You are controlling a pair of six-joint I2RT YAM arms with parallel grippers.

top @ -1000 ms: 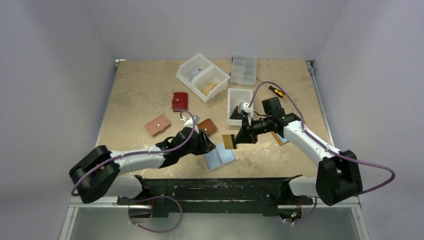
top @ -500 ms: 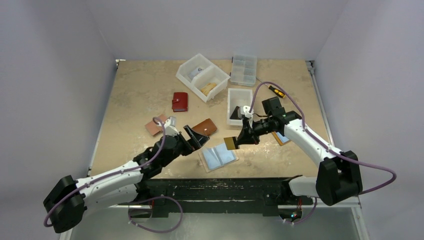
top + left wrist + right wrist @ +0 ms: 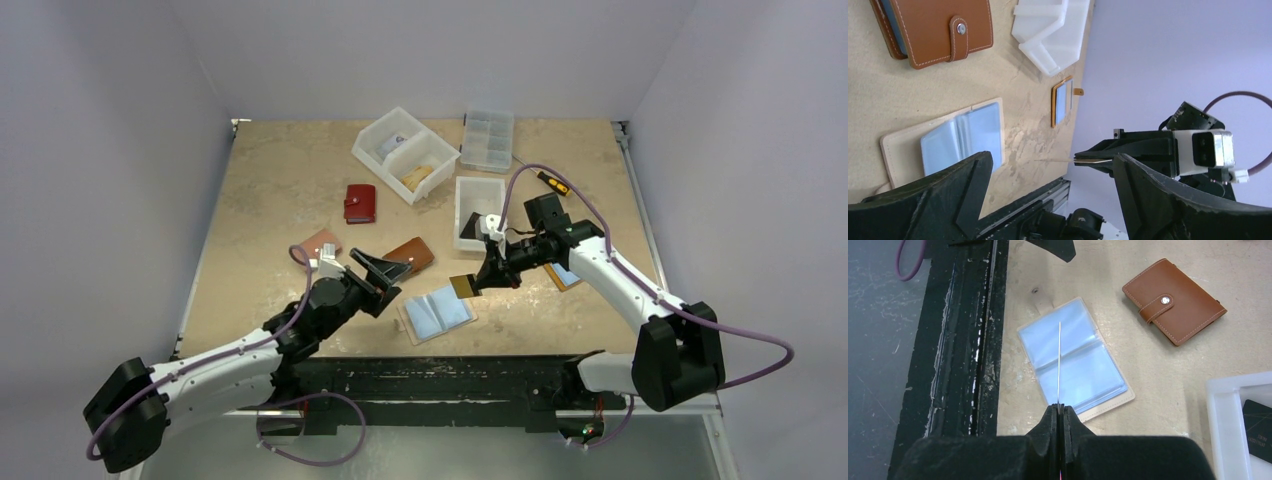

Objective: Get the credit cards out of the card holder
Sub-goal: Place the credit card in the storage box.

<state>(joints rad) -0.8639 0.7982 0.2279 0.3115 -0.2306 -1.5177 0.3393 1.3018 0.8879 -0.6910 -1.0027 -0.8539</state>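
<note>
While right fingers [image 3: 1047, 426] pinch a gold card [image 3: 461, 286], long axis pointing straight out from them, left fingers [image 3: 1168, 200] spread.

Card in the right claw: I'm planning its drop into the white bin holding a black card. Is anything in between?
Nothing visible does. The card is pinched in the right claw, clear of the table, and the white bin sits open-topped just beyond it. The left claw stands open on the opposite side.

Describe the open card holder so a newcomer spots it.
On the table, look at the middle of the near edge. The open card holder lies flat there, beside the closed brown wallet. It is spread open: bluish clear sleeves, cream cover.
</note>
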